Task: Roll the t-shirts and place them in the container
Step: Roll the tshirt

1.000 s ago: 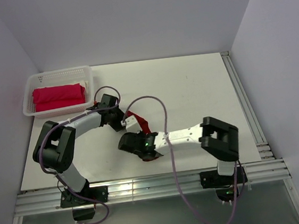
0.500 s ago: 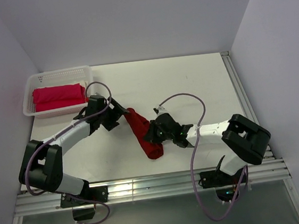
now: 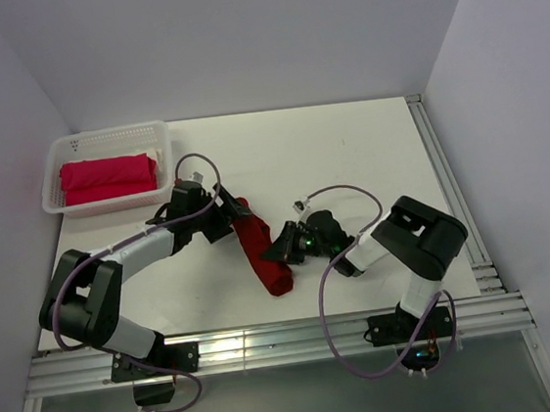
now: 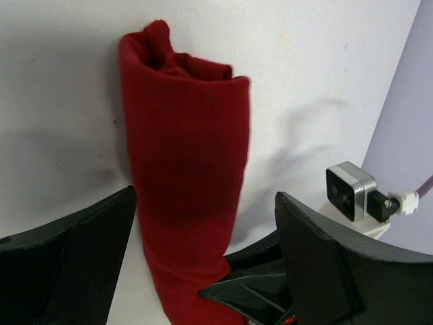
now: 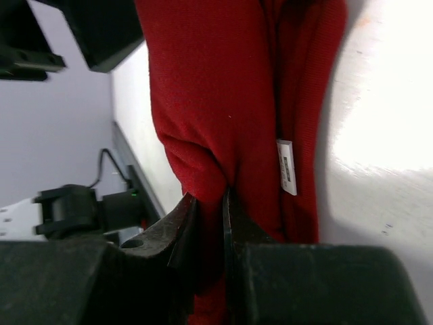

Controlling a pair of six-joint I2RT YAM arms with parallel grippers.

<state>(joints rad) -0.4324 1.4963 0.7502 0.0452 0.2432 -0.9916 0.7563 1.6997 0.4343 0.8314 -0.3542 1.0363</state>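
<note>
- A flat white table (image 3: 349, 159) filled a bay closed in by plain pale grey walls (image 3: 238, 43), with a silver metal rail (image 3: 270, 342) along its near edge
- The dark crimson t-shirt (image 3: 257, 239), soft cloth rolled into a long tube, lay on the table near the middle, slanting from far-left to near-right between the two arms
- From above, the left gripper (image 3: 225, 215) sat at the roll's far end and the right gripper (image 3: 281, 247) against its right side, roughly halfway along
- Only the left wrist camera showed that arm's black fingers (image 4: 74, 257) standing wide apart, one on each side of the roll, with nothing clamped; I could not tell whether either one touched the cloth
- Only the right wrist camera showed its dark fingers (image 5: 162, 240) pinched tight on a fold of the dark crimson t-shirt, with a small white label (image 5: 287, 162) sewn into the cloth just beside the fold
- A white plastic lattice basket (image 3: 110, 133) stood at the table's far-left corner, well apart from the roll, holding a brighter pinkish-red t-shirt (image 3: 105, 177), folded
- Purple cables (image 3: 337, 192) looped over both arms, and from above the right arm's black wrist hid part of the roll's right edge
</note>
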